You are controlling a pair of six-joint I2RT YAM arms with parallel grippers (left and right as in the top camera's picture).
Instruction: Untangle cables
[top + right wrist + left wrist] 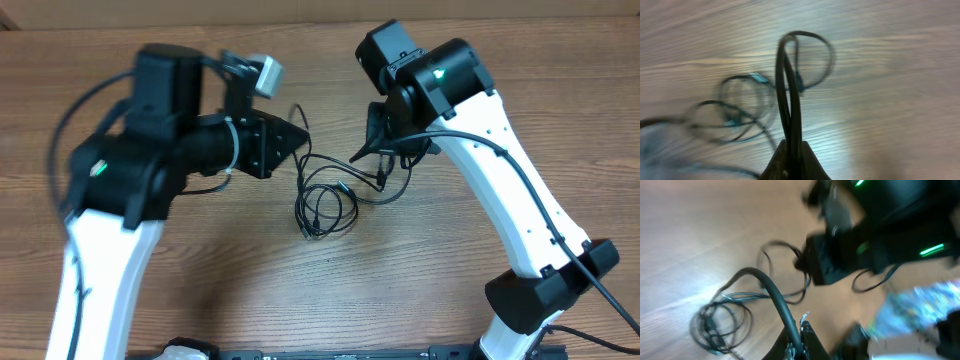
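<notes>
Overhead: cables [326,203] look light, limp, snag-prone. Left end effector [799,339] and right end effector [792,152] each clench a strand; I'd grip beside the coil.

Wood tbl [330,290] (brown grain)

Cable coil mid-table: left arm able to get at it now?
Likely within reach, and nothing lies over the coil, but the left gripper is shut on a cable strand; it would need to release first.
</notes>
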